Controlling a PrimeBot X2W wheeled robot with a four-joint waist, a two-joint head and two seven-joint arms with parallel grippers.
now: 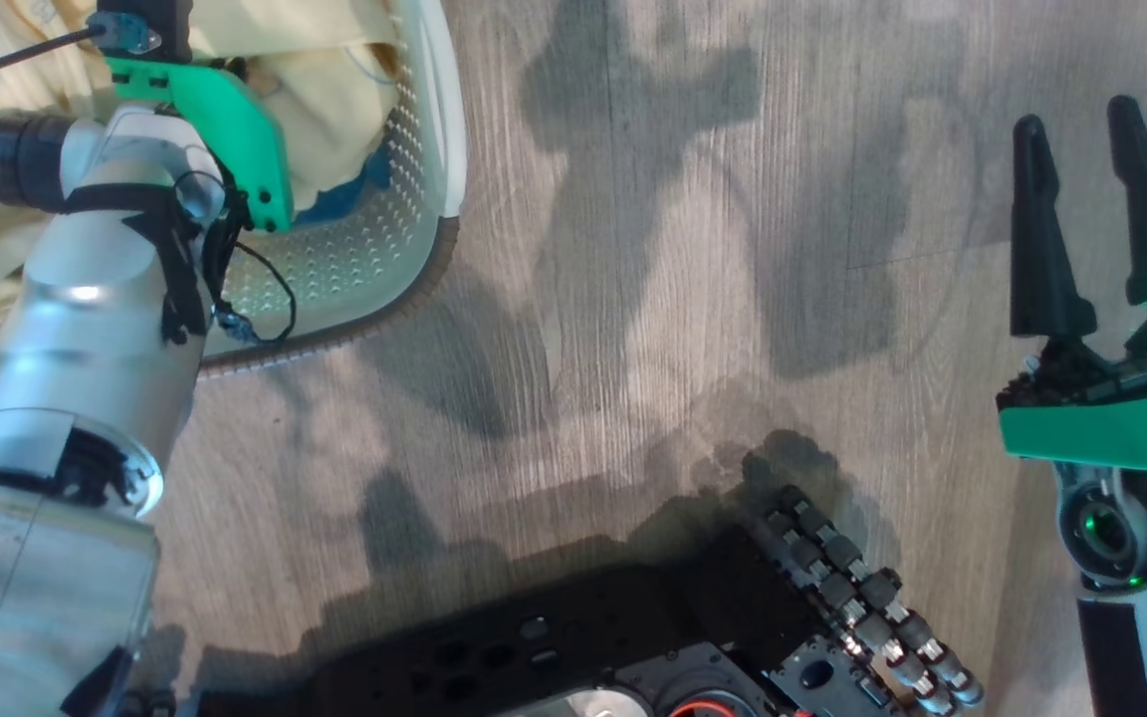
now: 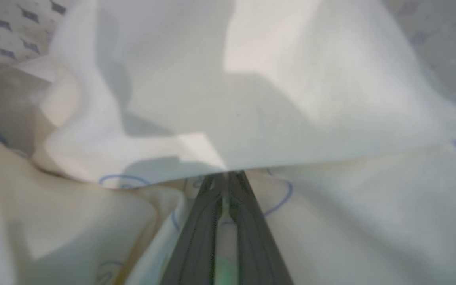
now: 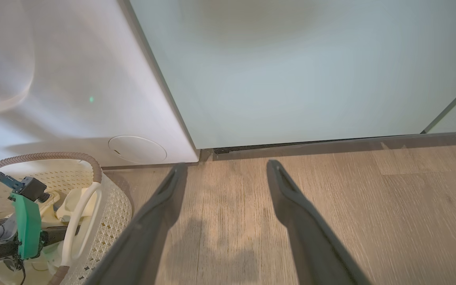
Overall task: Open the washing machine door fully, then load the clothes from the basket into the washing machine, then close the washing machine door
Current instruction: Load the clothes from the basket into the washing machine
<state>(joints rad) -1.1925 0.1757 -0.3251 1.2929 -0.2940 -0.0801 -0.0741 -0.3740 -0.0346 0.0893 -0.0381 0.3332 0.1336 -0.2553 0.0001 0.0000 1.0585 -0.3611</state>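
Note:
The cream basket (image 1: 364, 264) with its brown rim sits on the floor at the upper left of the head view, full of pale yellow clothes (image 1: 330, 100) with a blue piece (image 1: 349, 194) at the side. My left arm reaches down into it. In the left wrist view my left gripper (image 2: 228, 176) is shut, its tips tucked under a fold of the pale clothes (image 2: 251, 118). My right gripper (image 1: 1076, 115) hangs open over bare floor at the right, holding nothing. The white washing machine (image 3: 61, 103) stands behind the basket (image 3: 111, 206). The washing machine door is partly in view at the upper left of the right wrist view.
A pale mint-green cabinet panel (image 3: 291, 71) stands to the right of the washer. Wood-look floor (image 1: 653, 299) spreads between the basket and my right gripper (image 3: 227, 165). My own dark base (image 1: 633, 647) fills the bottom of the head view.

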